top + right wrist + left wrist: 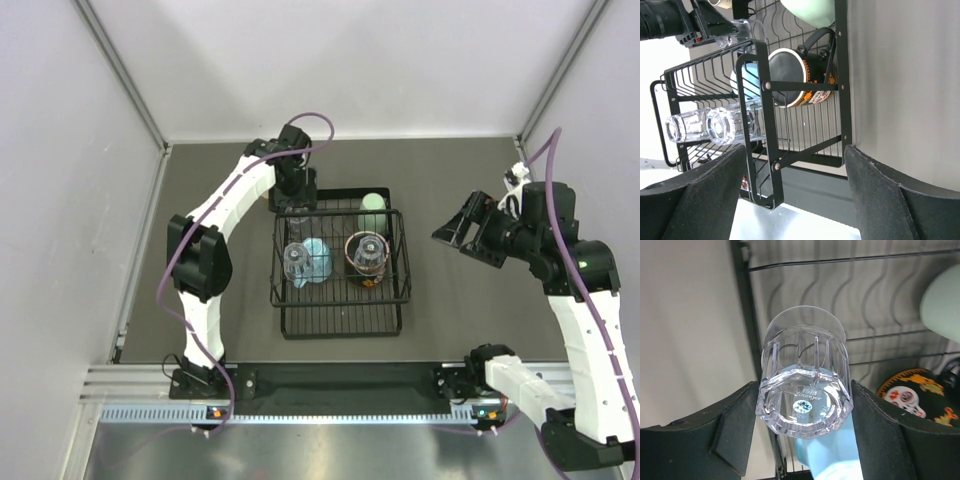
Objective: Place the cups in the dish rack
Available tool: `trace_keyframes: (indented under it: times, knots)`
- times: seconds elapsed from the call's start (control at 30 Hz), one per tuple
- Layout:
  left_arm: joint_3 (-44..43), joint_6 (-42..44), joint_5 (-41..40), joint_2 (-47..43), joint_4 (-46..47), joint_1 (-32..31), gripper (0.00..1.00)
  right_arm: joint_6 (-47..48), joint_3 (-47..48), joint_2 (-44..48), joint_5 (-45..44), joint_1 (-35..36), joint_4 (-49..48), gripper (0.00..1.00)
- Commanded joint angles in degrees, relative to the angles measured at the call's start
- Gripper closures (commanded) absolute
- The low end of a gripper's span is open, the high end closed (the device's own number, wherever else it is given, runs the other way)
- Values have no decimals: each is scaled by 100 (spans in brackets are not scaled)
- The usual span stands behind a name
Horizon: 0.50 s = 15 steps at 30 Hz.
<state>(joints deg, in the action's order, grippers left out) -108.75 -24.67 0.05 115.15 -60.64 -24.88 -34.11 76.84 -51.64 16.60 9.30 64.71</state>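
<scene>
Clear glass (pixel 804 385) clamped in left tool (pixel 803 412) — right tool (pixel 795 187) spread wide, empty.

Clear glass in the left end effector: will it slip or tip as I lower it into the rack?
Likely slippery: the glass is smooth and clear, and the left end effector grips it only near its base. Probably light, so a nudge could shift it. Though short and wide, it may tip on the rack's wavy wires.
</scene>
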Motion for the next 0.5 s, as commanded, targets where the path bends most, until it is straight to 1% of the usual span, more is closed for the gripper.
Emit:
trace_keyframes:
  times: [0.0, 0.13, 0.2, 0.37, 0.4, 0.47]
  knots:
    - [-165, -170, -419, -19, -246, 54, 100, 9, -46, 40, 27, -86, -213, 21]
    - [-6, -188, -401, 7, -194, 36, 100, -17, -46, 22, 36, -77, -239, 21]
    - [38, -135, -200, 42, -106, 27, 100, -17, -72, 40, 45, -77, -257, 21]
    - [-23, -47, -32, 192, -79, 10, 100, -17, -116, 57, 54, -77, -257, 21]
    - [-24, -47, 133, 218, -79, 10, 100, -26, -125, 66, 45, -77, -274, 22]
    - [3, -65, 118, 209, -71, 1, 100, -34, -151, 75, 45, -77, -266, 21]
